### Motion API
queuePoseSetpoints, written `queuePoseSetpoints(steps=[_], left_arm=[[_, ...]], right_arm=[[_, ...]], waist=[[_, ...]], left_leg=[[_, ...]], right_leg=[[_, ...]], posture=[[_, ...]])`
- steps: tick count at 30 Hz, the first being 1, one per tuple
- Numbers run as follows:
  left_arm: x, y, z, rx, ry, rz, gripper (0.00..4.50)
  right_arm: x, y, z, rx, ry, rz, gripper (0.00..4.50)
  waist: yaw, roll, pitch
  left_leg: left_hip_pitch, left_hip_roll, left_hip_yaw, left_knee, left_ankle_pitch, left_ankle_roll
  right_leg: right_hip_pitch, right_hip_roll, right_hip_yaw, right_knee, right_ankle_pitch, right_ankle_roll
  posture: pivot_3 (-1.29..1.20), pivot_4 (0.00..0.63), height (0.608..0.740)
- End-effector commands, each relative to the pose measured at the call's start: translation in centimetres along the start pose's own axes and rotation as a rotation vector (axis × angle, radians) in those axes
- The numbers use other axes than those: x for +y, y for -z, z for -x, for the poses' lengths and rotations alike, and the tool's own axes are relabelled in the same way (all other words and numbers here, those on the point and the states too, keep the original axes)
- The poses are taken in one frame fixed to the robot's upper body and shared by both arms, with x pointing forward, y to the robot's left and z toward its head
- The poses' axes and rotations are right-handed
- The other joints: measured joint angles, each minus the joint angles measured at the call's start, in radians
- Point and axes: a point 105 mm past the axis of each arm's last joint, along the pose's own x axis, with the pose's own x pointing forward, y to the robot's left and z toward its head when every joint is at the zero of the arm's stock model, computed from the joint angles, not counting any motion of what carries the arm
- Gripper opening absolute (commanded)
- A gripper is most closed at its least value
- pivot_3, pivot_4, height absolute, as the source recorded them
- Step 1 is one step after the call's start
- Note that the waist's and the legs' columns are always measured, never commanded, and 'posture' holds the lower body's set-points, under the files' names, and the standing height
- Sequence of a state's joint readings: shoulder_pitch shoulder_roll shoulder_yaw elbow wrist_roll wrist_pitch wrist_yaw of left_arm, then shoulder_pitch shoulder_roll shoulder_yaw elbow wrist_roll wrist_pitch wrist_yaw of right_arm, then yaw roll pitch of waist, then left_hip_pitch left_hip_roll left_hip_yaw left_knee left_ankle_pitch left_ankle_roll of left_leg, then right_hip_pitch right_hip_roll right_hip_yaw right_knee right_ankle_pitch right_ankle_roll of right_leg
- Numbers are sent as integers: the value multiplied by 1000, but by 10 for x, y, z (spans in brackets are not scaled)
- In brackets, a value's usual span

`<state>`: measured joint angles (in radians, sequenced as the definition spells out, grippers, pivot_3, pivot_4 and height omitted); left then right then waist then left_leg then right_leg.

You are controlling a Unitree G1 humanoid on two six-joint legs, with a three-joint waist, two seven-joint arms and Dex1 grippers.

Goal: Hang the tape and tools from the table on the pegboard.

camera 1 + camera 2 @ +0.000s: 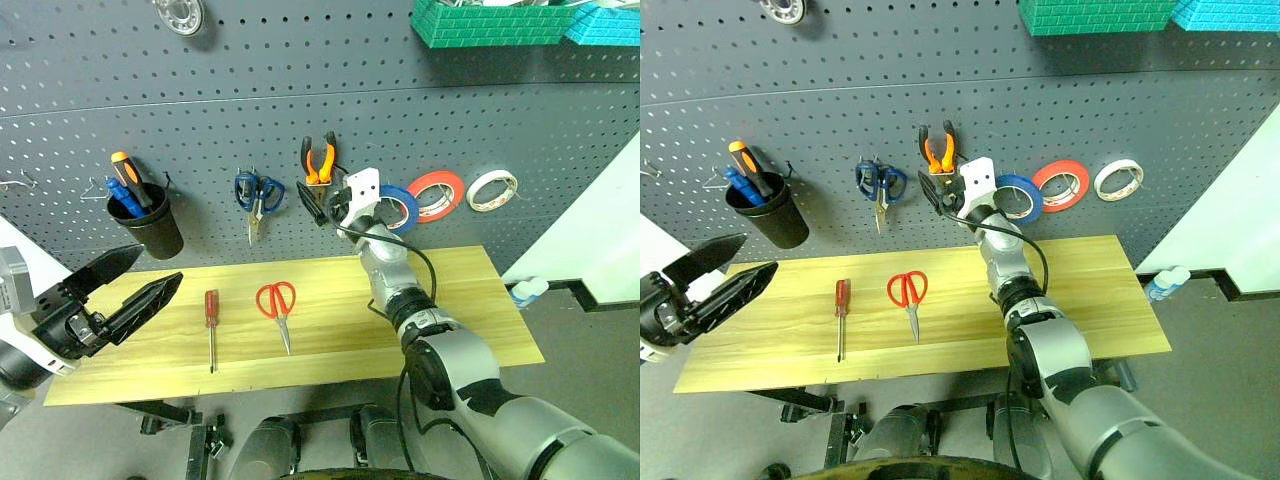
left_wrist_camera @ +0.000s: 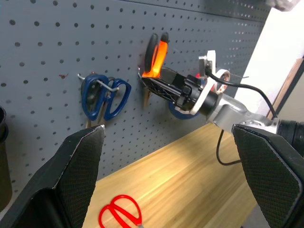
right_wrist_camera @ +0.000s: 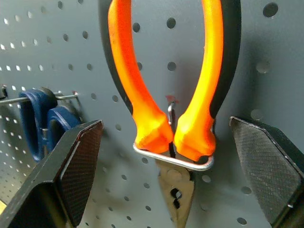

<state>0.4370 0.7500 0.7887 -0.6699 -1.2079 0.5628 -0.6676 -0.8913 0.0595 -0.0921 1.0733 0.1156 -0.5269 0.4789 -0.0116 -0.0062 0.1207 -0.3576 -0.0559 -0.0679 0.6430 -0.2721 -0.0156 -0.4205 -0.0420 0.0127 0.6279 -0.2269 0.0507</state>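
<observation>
Left gripper (image 1: 150,275) (jaws spread, empty) sits nearest the black cup, the screwdriver (image 1: 211,325) lying lengthwise below-right on the table (image 1: 470,290).

Pliers (image 3: 172,118) and tape (image 1: 405,205) hang on pegboard (image 1: 300,120); scissors (image 1: 278,305), screwdriver (image 1: 211,320) on table (image 1: 470,300)

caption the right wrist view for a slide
Open right hand faces orange-and-black pliers hanging in a wire hook on the pegboard.

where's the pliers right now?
The pliers hang nose-down in a wire hook on the pegboard, between the blue-handled scissors and the dark blue tape, with the open right gripper facing them.
</observation>
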Motion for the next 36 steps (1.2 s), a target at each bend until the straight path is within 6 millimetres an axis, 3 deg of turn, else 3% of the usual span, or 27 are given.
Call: queuePoseSetpoints(steps=[1, 8, 21, 28, 36], left_arm=[[0, -2, -2, -14, 6, -12, 4500], [1, -1, -6, -16, 21, -5, 4500], [4, 2, -15, -22, 49, 0, 4500], [7, 10, -25, -29, 77, 4, 4500], [17, 33, -46, -25, 114, 65, 4500]], right_arm=[[2, -27, -1, -128, -20, 32, 4466], [7, -45, 4, -218, -34, 47, 4466], [-15, -73, 35, -286, 48, 44, 4466], [-27, -78, 70, -213, -5, -51, 4466], [-27, -75, 136, 49, -240, -84, 4466]], waist=[[0, 0, 0], [-1, 0, 0], [0, 0, 0], [-1, -1, -2], [-6, -3, -5]], left_leg=[[0, 0, 0, 0, 0, 0], [0, 0, 0, 0, 0, 0], [-1, 0, 0, 0, 0, 0], [-1, 0, 1, 0, 0, 0], [-1, 0, 5, 0, -1, 1]], right_leg=[[0, 0, 0, 0, 0, 0], [0, 0, 0, 0, 0, 0], [-1, 0, 0, -1, 0, 0], [0, 0, 0, -2, 0, 0], [0, -1, 1, -3, 0, 2]], posture=[[124, 53, 736], [107, 51, 736], [64, 37, 736], [20, 10, 736], [-66, 0, 736]])
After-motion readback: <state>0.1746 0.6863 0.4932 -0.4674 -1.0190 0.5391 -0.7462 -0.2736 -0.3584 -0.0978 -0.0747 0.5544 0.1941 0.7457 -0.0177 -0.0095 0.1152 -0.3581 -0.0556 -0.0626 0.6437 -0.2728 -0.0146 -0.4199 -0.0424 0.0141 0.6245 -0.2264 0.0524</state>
